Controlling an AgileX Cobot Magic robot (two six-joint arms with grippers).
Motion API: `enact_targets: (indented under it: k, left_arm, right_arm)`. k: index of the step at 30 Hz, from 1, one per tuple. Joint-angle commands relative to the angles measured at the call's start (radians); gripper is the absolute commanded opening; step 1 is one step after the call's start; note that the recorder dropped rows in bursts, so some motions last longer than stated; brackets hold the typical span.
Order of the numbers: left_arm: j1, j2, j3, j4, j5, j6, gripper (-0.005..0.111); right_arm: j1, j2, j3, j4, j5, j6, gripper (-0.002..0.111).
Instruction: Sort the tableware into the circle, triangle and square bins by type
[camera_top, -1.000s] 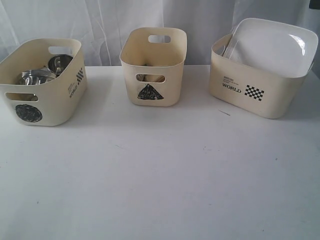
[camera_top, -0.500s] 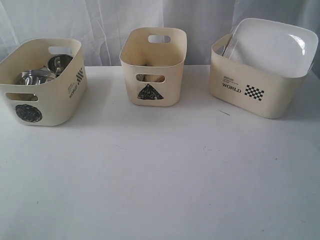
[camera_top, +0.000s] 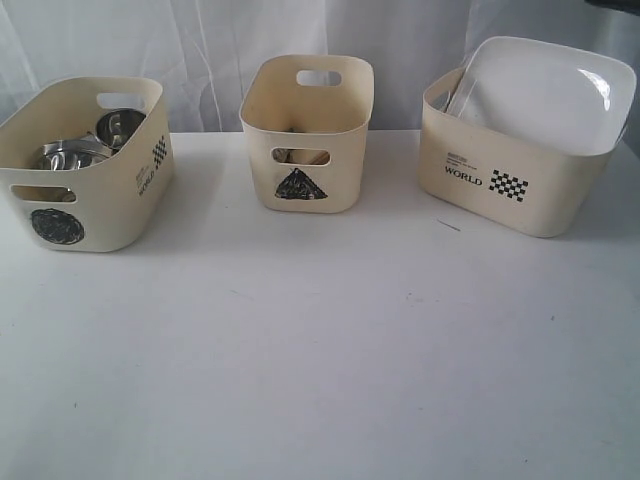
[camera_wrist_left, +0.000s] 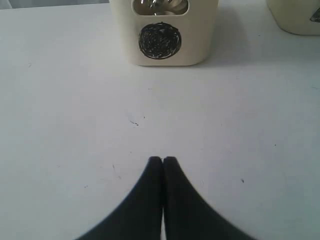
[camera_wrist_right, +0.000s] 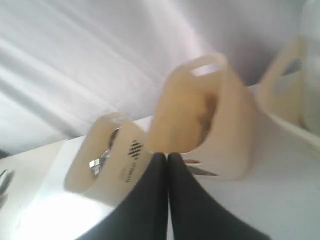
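Three cream bins stand along the back of the white table. The circle bin (camera_top: 85, 170) at the left holds steel mugs (camera_top: 118, 125) and a steel bowl (camera_top: 70, 153). The small triangle bin (camera_top: 305, 130) is in the middle; something shows through its handle slot, too small to name. The square bin (camera_top: 520, 150) at the right holds the large white plate (camera_top: 545, 90), leaning. Only a dark sliver of my right arm shows at the top right corner of the exterior view. My left gripper (camera_wrist_left: 163, 159) is shut and empty above bare table, facing the circle bin (camera_wrist_left: 165, 35). My right gripper (camera_wrist_right: 166, 156) is shut and empty, tilted, facing the triangle bin (camera_wrist_right: 210, 115).
A white curtain (camera_top: 200, 40) hangs behind the bins. The white table (camera_top: 320, 350) runs in front of them to the near edge. A dark sliver shows at the exterior view's top right corner.
None on the table or in the bins. A dark edge has appeared at the top right corner of the exterior view.
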Motion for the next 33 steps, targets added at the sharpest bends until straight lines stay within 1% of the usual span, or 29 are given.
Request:
enact_targets:
  k: [1,3,6,10,14,17,21,27,33]
  left_arm:
    - [0.002,-0.005,0.003,-0.007,-0.004,-0.001,0.000]
    - [0.002,-0.005,0.003,-0.007,-0.004,-0.001,0.000]
    - [0.002,-0.005,0.003,-0.007,-0.004,-0.001,0.000]
    - [0.002,-0.005,0.003,-0.007,-0.004,-0.001,0.000]
    - [0.002,-0.005,0.003,-0.007,-0.004,-0.001,0.000]
    - [0.002,-0.005,0.003,-0.007,-0.004,-0.001,0.000]
    - [0.002,-0.005,0.003,-0.007,-0.004,-0.001,0.000]
    - [0.002,-0.005,0.003,-0.007,-0.004,-0.001,0.000]
    - [0.002,-0.005,0.003,-0.007,-0.004,-0.001,0.000]
  right_arm:
    - [0.184,-0.183,0.217,0.162,-0.140,-0.321,0.000]
    - [0.238,-0.241,0.293,0.145,-0.232,-0.361,0.000]
    - [0.294,-0.323,0.371,0.095,-0.377,-0.365,0.000]
    - [0.339,-0.462,0.410,0.081,-0.431,-0.410,0.000]
    - [0.342,-0.582,0.441,0.052,-0.463,-0.410,0.000]
    - [0.344,-0.639,0.453,0.009,-0.562,-0.410,0.000]
    - [0.343,-0.679,0.457,-0.003,-0.649,-0.410,0.000]
    - [0.343,-0.688,0.457,-0.003,-0.676,-0.410,0.000]
    - [0.338,-0.759,0.502,0.002,-0.724,-0.410,0.000]
